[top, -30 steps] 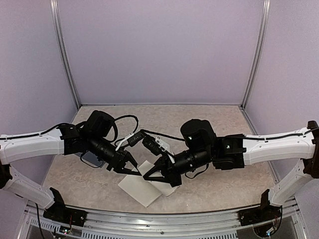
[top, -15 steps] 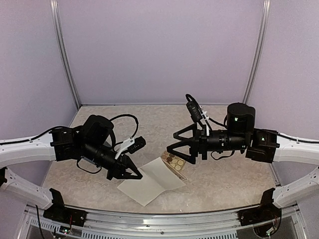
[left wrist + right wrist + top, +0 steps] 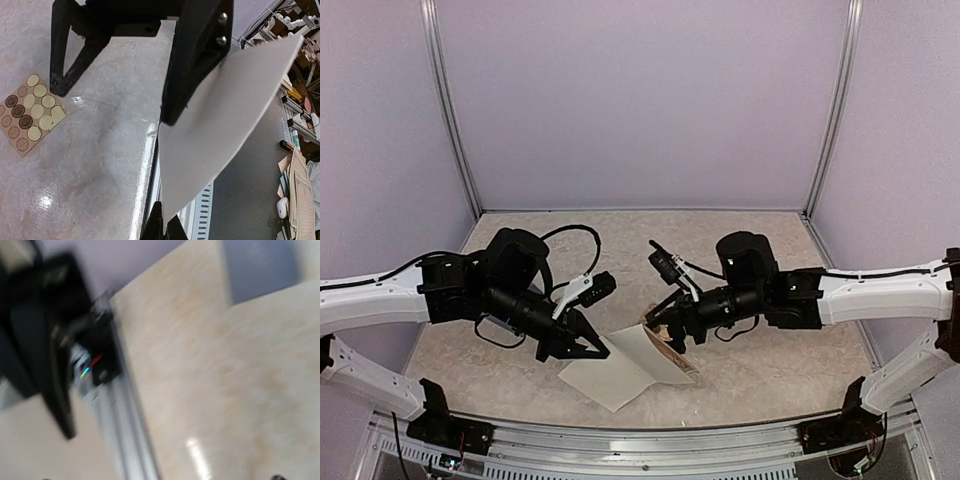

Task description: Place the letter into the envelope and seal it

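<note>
The letter (image 3: 618, 372) is pinched up by the left end effector (image 3: 594, 350), likely for the wide-spread right end effector (image 3: 665, 325).

- Table (image 3: 770, 375): beige, marbled with faint paler veins; glossy white highlights.
- Walls (image 3: 640, 100): plain pale lilac, no pattern.
- Frame posts (image 3: 448, 110) at the far corners and rail (image 3: 620, 442) at the near edge: silver-grey.
- Left arm (image 3: 375, 300) and right arm (image 3: 890, 290): white shells, black joints, black cables.
- Left gripper (image 3: 598, 350) and right gripper (image 3: 112, 106): matt black.
- Letter (image 3: 225, 120): plain white back, shaded pale grey; no lines or border show on this side.
- Sticker sheet (image 3: 27, 112): tan card with rows of round stickers, some cream, some dark brown with pale print.
- Envelope (image 3: 260, 267): plain slate blue-grey, blurred.
</note>
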